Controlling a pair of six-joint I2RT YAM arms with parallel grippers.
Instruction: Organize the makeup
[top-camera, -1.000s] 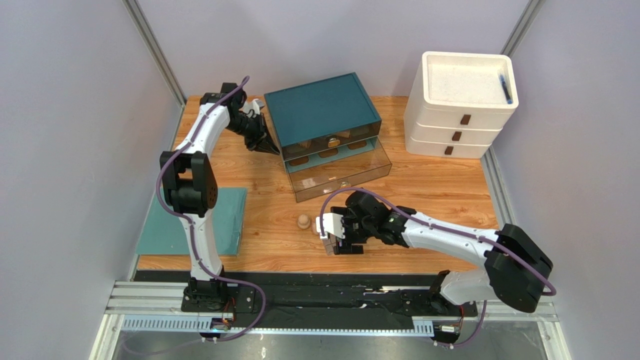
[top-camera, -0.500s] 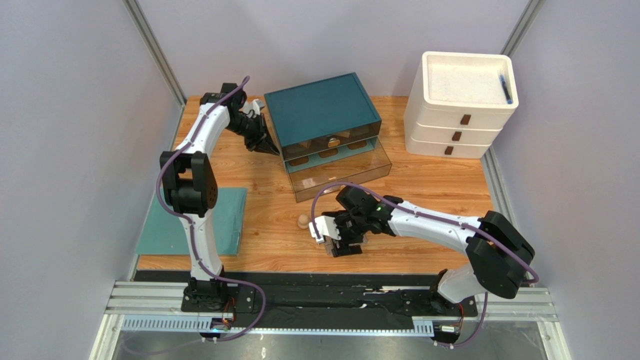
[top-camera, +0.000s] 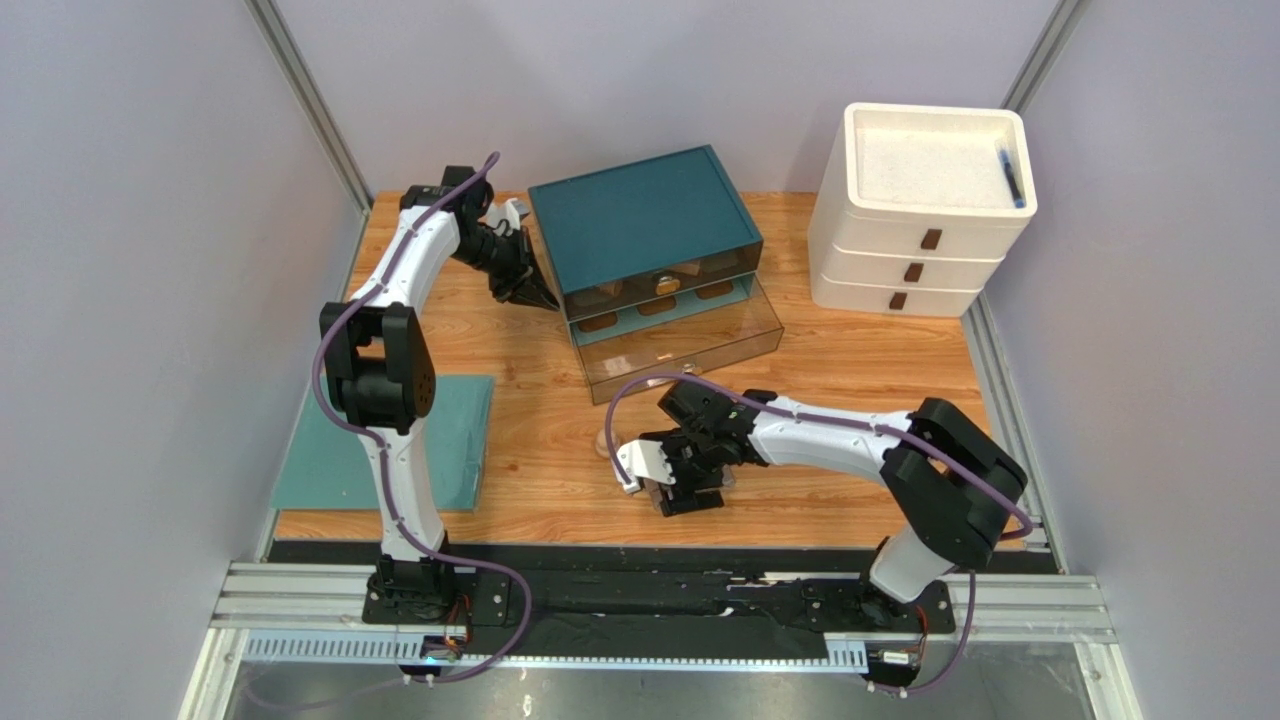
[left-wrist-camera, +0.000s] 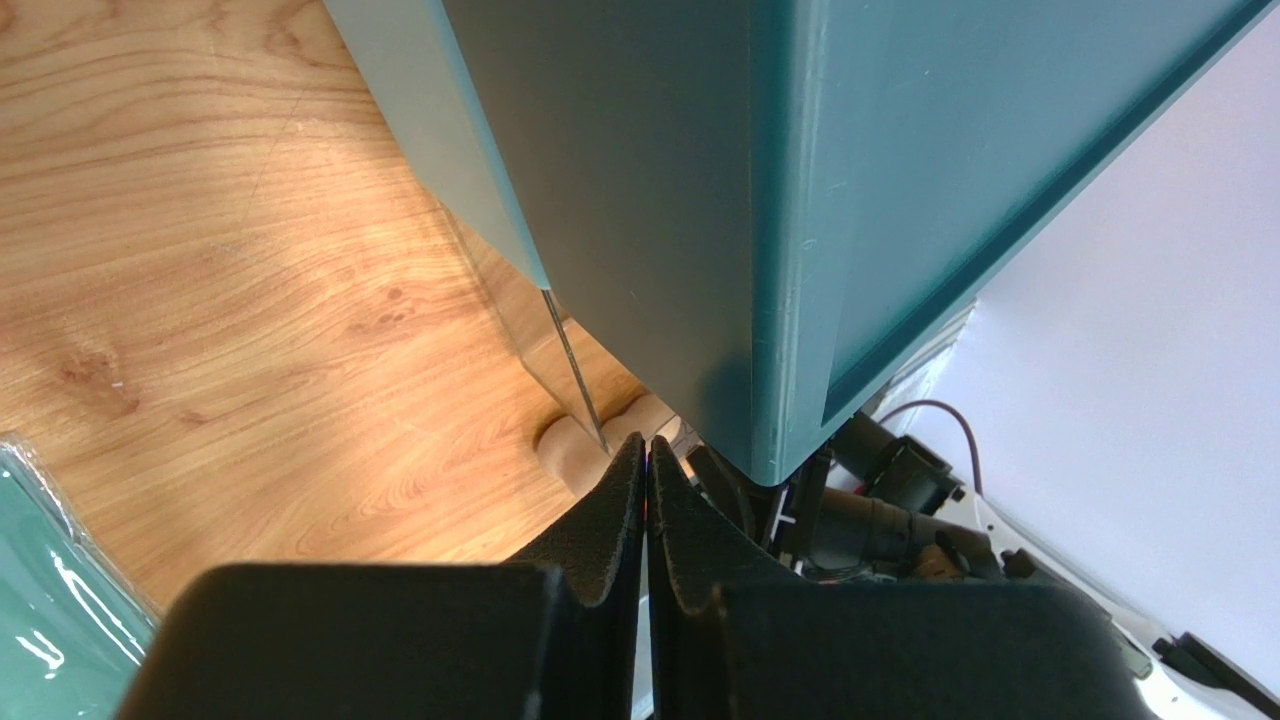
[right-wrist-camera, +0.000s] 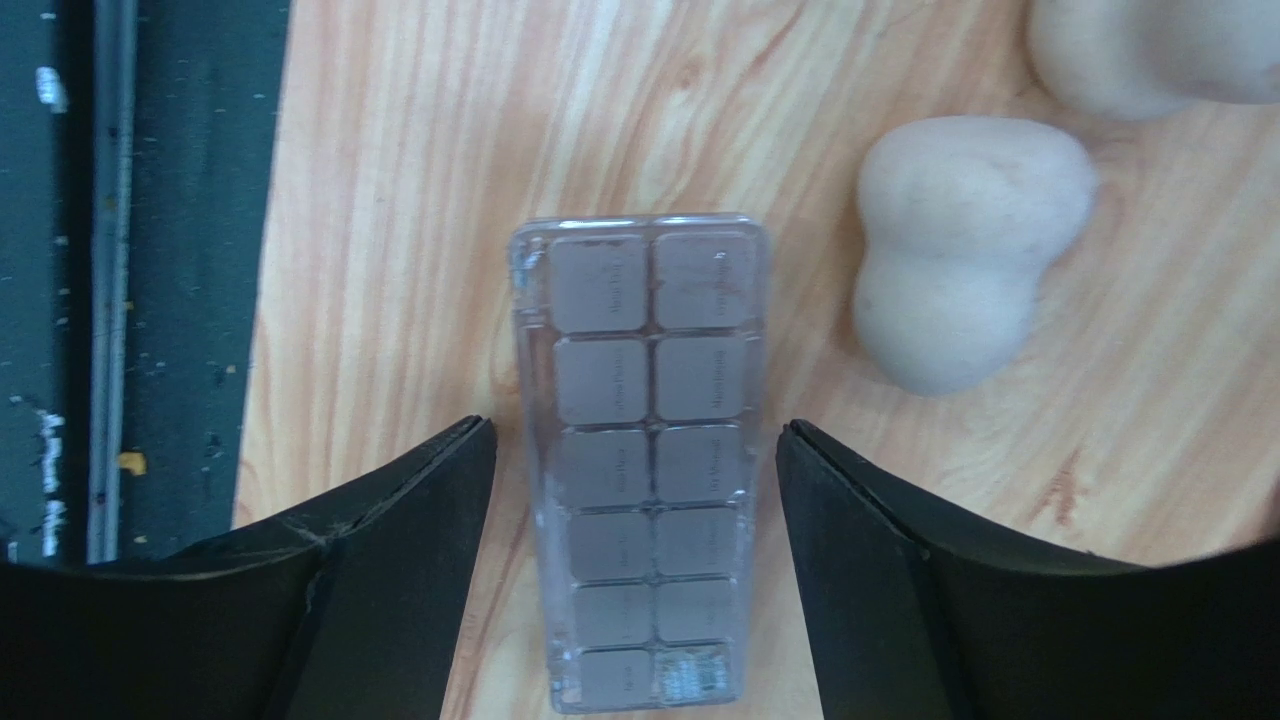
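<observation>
TOP: right claw (top-camera: 679, 488) low near table (top-camera: 857, 375) front edge, palette hidden beneath it; left claw (top-camera: 529, 290) beside teal drawer unit (top-camera: 639, 210) | LEFT WRIST: left claw closed tight, empty, tips by unit's corner | RIGHT WRIST: right claw wide apart, straddling palette (right-wrist-camera: 646, 465), holding nothing; sponge (right-wrist-camera: 962, 255) just beside | HANDLING: palette likely light, rigid, slick, thin; take by long edges, mid-length.

Clear palette (right-wrist-camera: 646, 465) flat beside beige sponge (right-wrist-camera: 962, 248)

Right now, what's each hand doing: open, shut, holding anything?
Left hand: shut, nothing seen between its fingers, beside the teal drawer box.
Right hand: open, straddling the makeup palette, not gripping it.
</observation>
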